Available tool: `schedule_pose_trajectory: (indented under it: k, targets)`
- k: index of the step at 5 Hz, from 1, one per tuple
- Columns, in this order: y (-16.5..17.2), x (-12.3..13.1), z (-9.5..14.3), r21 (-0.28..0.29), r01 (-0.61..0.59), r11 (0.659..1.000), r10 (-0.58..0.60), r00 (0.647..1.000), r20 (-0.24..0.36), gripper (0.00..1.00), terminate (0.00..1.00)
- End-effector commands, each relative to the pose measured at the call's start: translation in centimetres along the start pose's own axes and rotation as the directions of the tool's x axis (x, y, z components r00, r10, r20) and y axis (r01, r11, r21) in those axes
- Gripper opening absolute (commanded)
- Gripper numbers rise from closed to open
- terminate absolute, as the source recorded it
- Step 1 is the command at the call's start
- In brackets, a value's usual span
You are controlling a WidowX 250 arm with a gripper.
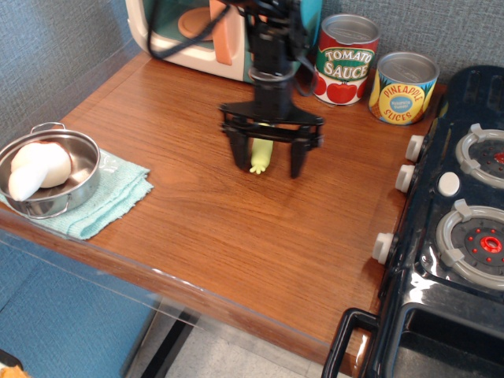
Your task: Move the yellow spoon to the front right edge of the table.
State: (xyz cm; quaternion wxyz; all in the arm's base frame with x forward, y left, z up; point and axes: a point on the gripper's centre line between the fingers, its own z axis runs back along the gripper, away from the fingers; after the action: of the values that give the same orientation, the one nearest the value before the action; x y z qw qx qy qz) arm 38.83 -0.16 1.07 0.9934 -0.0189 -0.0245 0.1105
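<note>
The yellow spoon [259, 157] lies on the brown wooden table [220, 220] near the back middle. Only the lower end of its pale yellow handle shows; the rest and the silver bowl are hidden behind my gripper. My gripper [268, 167] hangs right over the spoon, open, with one black finger on each side of the handle tip. The fingers [238, 153] stand wide apart and hold nothing.
A toy microwave [213, 31] stands at the back. A tomato sauce can [346, 60] and a pineapple can [402, 87] stand at the back right. A black toy stove [457, 228] fills the right side. A metal bowl [49, 175] with a white object sits on a teal cloth [110, 197] at the left.
</note>
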Motion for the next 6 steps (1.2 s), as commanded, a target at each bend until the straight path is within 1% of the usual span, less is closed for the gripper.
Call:
schedule_pose_trajectory:
  k: [1, 2, 3, 4, 5, 6]
  targets:
    - [0.4, 2.7, -0.2, -0.034, -0.057, 0.998, 0.060, 0.996, 0.072, 1.00, 0.00]
    - [0.9, 1.7, 1.0, -0.026, -0.036, 0.999, 0.038, 0.995, 0.088, 0.00, 0.00]
    - [0.9, -0.3, 3.7, -0.037, 0.023, 0.999, -0.018, 0.994, 0.111, 0.00, 0.00]
    - [0.0, -3.5, 6.0, -0.090, 0.125, 0.988, -0.112, 0.984, 0.136, 0.00, 0.00]
    - [-0.8, -7.0, 4.7, -0.092, 0.243, 0.966, -0.233, 0.967, 0.104, 0.00, 0.00]
    - [-1.4, -9.6, 1.7, -0.068, 0.315, 0.947, -0.313, 0.949, 0.036, 0.00, 0.00]
